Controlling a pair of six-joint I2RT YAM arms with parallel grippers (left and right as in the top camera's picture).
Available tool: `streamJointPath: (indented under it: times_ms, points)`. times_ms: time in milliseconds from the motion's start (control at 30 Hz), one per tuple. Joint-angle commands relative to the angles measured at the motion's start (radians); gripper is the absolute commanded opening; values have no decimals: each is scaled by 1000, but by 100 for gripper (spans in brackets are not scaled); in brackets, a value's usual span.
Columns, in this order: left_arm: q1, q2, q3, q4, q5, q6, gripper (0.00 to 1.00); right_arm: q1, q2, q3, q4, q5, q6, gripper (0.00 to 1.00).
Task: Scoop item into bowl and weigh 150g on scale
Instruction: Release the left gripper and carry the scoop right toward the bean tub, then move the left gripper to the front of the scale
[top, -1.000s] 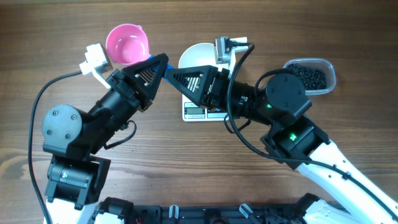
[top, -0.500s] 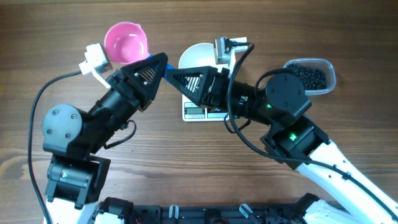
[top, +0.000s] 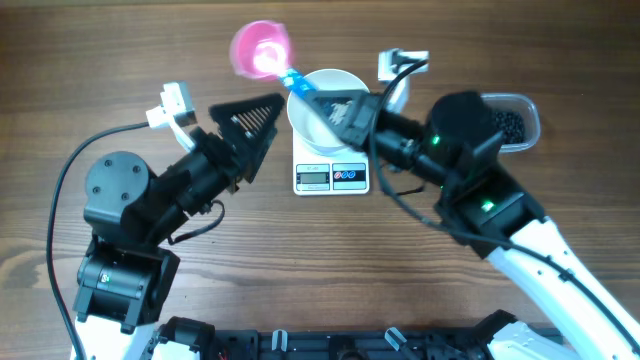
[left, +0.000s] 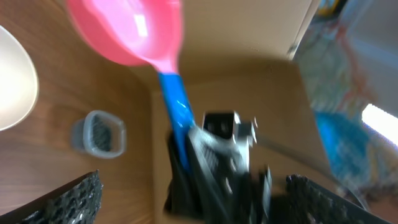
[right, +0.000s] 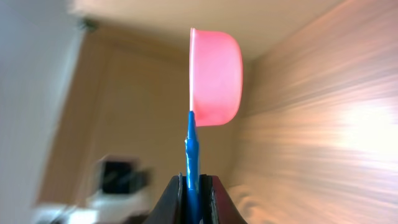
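Wood table (top: 100, 60), handoff just happened: left gripper (top: 262, 135) let go, jaws spread wide. Right gripper (top: 325, 108) now pinches pink scoop (top: 262, 47) handle, beans (top: 510, 122) probably next.

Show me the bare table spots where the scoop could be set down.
Bare wood: the table left of the pink scoop, and in front of the scale between both arms. Crowded: bowl, scale, right gripper and bean tub.
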Motion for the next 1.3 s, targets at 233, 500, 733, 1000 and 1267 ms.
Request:
streamJointPath:
  times_ms: [233,500,733,1000,1267]
  points:
    - [-5,-1,10,-410,102,649,100,-322,-66,230,-680,78,-505,4]
    - [-5,26,10,-651,-199,663,100,-426,-81,312,-1003,357,-630,5]
    - [-5,77,10,-655,-191,656,100,-426,-83,312,-1101,351,-635,4]
    - [-5,129,10,-653,-198,656,100,-426,-82,311,-1071,355,-759,4]
    - [-5,211,10,-689,-234,765,100,-426,-72,311,-998,391,-760,4]
